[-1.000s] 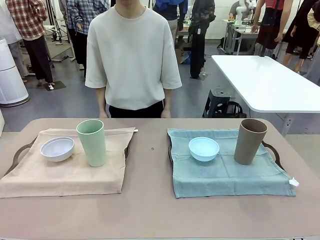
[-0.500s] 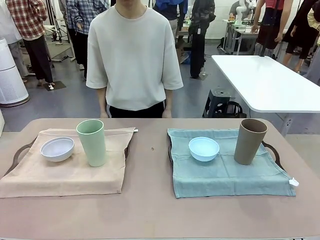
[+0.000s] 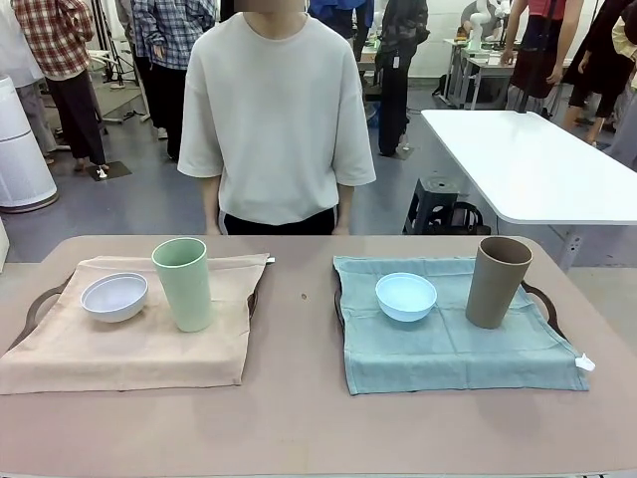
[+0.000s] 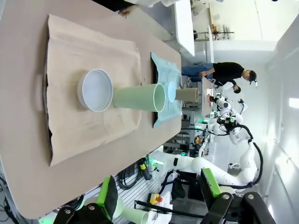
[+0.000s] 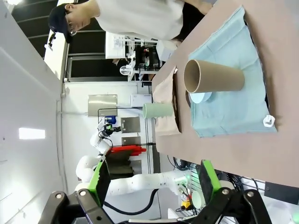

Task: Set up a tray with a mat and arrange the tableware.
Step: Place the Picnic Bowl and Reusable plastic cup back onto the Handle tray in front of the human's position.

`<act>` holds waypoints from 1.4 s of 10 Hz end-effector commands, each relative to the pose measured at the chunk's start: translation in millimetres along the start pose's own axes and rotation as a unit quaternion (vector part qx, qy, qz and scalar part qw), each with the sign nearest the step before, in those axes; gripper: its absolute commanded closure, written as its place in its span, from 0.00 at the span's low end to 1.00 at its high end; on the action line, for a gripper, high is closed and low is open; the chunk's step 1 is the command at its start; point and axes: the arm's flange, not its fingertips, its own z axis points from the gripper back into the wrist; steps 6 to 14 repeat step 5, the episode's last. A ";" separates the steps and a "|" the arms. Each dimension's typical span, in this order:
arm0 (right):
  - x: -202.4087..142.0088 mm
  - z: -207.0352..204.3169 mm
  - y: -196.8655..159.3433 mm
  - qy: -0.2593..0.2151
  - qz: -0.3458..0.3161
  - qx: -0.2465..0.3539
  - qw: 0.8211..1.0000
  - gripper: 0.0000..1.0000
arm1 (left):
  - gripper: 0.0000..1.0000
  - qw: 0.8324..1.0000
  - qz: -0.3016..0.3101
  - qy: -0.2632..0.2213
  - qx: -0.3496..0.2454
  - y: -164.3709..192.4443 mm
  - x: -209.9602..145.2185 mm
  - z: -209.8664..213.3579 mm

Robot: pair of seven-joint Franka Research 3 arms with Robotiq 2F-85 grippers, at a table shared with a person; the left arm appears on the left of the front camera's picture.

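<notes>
While both trays look set, the left claw (image 4: 159,196) and right claw (image 5: 152,184), both spread empty, should hold clear of the tumblers (image 3: 183,283).

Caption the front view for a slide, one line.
Two trays set: white bowl and green tumbler on beige mat; blue bowl and brown tumbler on teal mat.

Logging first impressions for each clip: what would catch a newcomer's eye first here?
Two matching place settings: on the left, a beige mat carrying a white bowl and a pale green tumbler; on the right, a teal mat with a light blue bowl and a tan-brown tumbler. A person stands at the table's far edge.
</notes>
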 end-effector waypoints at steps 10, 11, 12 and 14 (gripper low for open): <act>1.6 3.1 -0.6 -0.004 0.010 0.014 1.000 0.00 | 0.06 1.000 0.000 -0.002 -0.012 -1.4 -0.5 0.8; 1.6 3.1 -0.6 -0.004 0.010 0.014 1.000 0.00 | 0.06 1.000 0.000 -0.002 -0.012 -1.4 -0.5 0.8; 1.6 3.1 -0.6 -0.004 0.010 0.014 1.000 0.00 | 0.06 1.000 0.000 -0.002 -0.012 -1.4 -0.5 0.8; 1.6 3.1 -0.6 -0.004 0.010 0.014 1.000 0.00 | 0.06 1.000 0.000 -0.002 -0.012 -1.4 -0.5 0.8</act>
